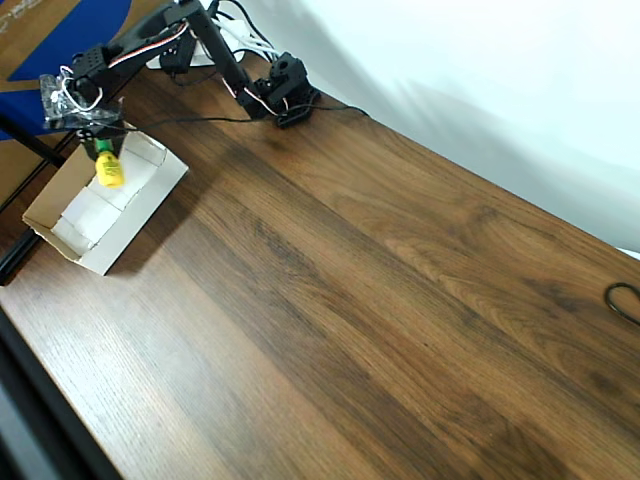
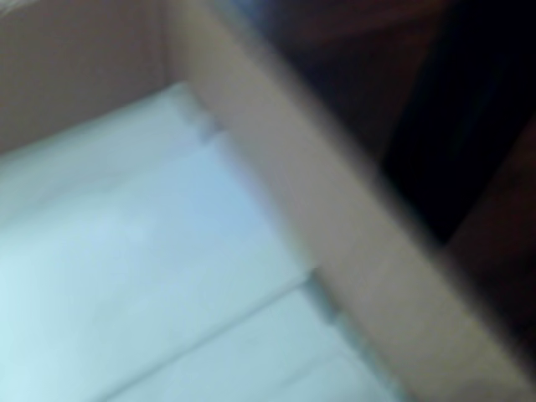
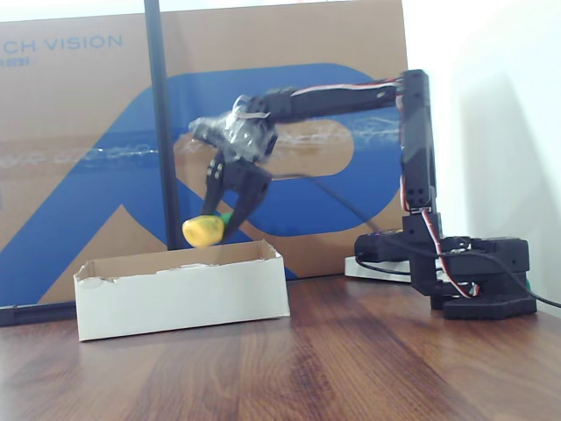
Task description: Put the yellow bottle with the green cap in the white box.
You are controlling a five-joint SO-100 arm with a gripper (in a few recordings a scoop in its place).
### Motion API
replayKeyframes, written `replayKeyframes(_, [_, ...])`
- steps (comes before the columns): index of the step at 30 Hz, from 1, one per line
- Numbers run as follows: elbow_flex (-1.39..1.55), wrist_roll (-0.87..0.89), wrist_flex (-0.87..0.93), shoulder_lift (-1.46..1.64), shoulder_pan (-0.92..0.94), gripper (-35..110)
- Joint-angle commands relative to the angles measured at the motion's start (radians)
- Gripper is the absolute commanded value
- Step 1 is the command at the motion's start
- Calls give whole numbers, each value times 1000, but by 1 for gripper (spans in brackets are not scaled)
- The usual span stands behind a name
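Note:
The white box (image 1: 143, 222) lies at the table's left end in the overhead view, and its long white wall (image 3: 184, 298) faces the fixed view. The yellow bottle (image 3: 202, 231) hangs just above the box's open top, green cap (image 3: 226, 217) toward the fingers. My gripper (image 3: 224, 223) is shut on its cap end. Seen from overhead, the gripper (image 1: 100, 147) sits over the box's far corner, with the bottle (image 1: 109, 171) over the white inside. The blurred wrist view shows the box's white floor and tan wall (image 2: 335, 234).
A brown-and-blue cardboard sheet (image 3: 79, 132) stands behind the box, with a black pole (image 3: 158, 132) in front of it. The arm's base (image 3: 478, 285) sits at the right in the fixed view. A dark cable loop (image 1: 625, 300) lies at the table's right edge.

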Motion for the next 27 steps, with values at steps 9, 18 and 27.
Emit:
replayKeyframes(9, [-295, -25, 14, -190, 126, 5])
replayKeyframes(18, [-270, -25, 15, -160, 112, 24])
replayKeyframes(27, [2, 3, -37, 78, 26, 0])
